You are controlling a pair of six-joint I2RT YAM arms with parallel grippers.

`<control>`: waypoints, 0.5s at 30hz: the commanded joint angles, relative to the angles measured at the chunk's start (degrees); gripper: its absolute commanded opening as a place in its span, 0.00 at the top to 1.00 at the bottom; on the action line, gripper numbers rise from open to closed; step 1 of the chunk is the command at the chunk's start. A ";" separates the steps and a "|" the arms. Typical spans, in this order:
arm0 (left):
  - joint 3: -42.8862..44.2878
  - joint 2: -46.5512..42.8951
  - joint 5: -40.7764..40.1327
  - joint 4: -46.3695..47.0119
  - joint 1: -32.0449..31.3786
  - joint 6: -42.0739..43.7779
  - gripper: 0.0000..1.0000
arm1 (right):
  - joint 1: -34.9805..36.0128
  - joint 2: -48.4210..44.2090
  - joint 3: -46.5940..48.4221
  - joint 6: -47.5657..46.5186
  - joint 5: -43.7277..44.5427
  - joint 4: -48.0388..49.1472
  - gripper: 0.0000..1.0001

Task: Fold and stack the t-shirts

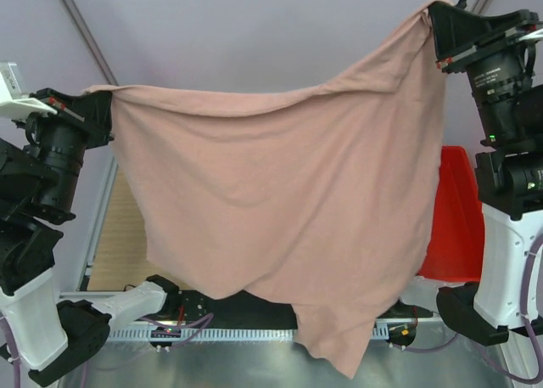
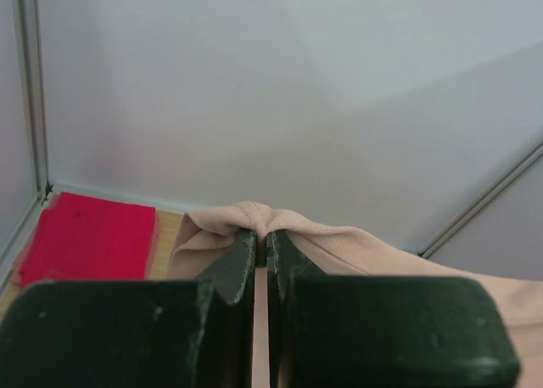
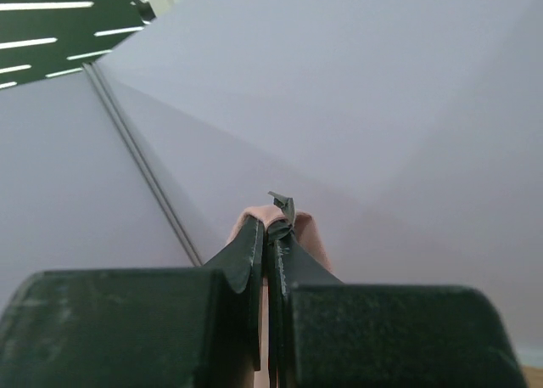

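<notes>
The pale pink shirt (image 1: 271,210) hangs in the air, spread like a sheet between the two arms. The left jaws are clamped on one top corner, with the cloth bunched at their tips. The right jaws are clamped on the other corner and sit higher, so the top edge slopes up to the right. The shirt's lowest point dangles near the arm bases. A red bin (image 1: 454,222) shows past the shirt's right edge.

The t-shirt (image 1: 271,210) is matt cloth, the bin (image 1: 456,227) plastic.
</notes>
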 commanded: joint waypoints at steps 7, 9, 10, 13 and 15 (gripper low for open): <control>-0.12 -5.78 -2.12 3.62 -1.34 2.04 1.00 | 0.15 -8.56 -1.39 -11.26 5.23 -0.30 0.99; 0.15 -6.91 -1.95 3.18 -1.43 1.69 1.00 | 0.06 -10.14 -2.18 -10.74 4.97 -0.92 0.99; 0.24 -7.36 -1.77 2.57 -1.43 1.08 1.00 | 0.06 -10.67 -2.45 -10.56 4.79 -1.01 0.99; 0.06 -9.55 -0.54 1.69 -1.43 0.38 1.00 | 0.06 -13.47 -4.20 -9.69 3.39 -1.45 0.99; 0.24 -10.52 -0.37 1.42 -1.34 0.28 1.00 | 0.15 -14.80 -4.99 -9.16 3.21 -1.71 0.99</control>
